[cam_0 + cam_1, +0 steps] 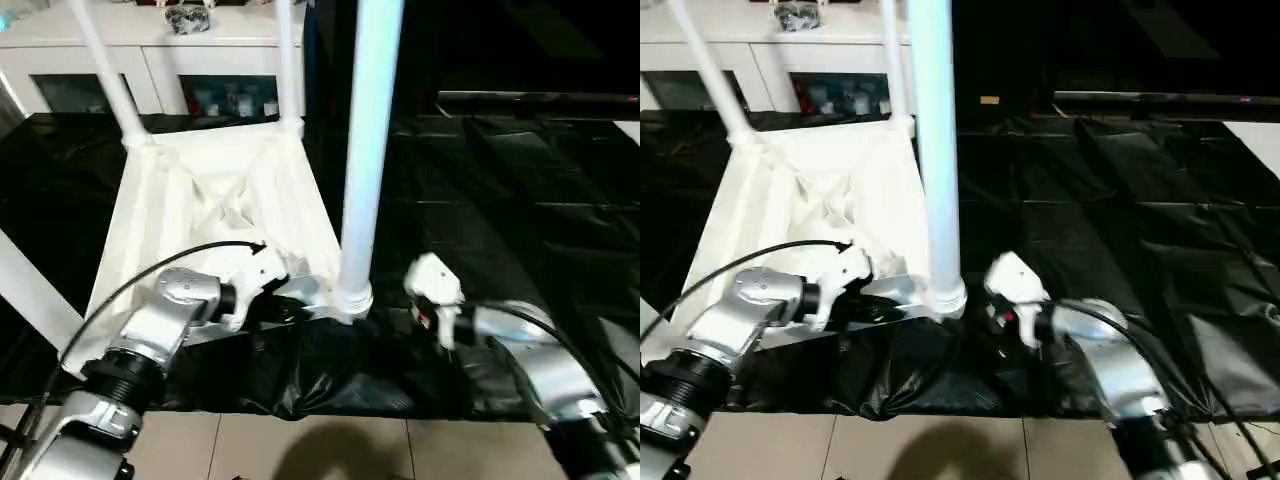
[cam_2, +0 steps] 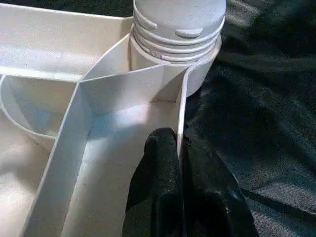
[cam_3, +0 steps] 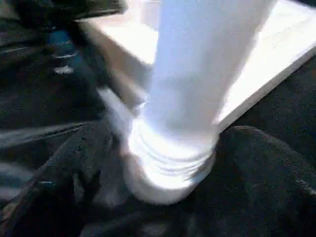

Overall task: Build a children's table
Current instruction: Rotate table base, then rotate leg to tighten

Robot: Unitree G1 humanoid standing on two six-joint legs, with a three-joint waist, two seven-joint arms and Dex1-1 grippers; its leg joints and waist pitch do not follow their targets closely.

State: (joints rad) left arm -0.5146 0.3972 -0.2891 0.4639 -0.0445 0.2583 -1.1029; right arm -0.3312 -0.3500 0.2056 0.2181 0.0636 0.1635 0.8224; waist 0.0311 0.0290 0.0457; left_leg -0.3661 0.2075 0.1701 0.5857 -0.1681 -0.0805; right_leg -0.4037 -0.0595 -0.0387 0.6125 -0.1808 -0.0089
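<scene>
Head views: tabletop (image 1: 190, 215) lies upside down on the black sheet (image 1: 520, 210), legs up; the near-right leg (image 1: 365, 150) sits in its corner socket.

Left wrist: left gripper (image 2: 180, 192) pinched shut on the thin near rim (image 2: 180, 116). Stiff, light, slick plastic; the rim suits a hold.

Right wrist: right gripper (image 3: 163, 168) spread wide around the leg base, holding nothing.
</scene>
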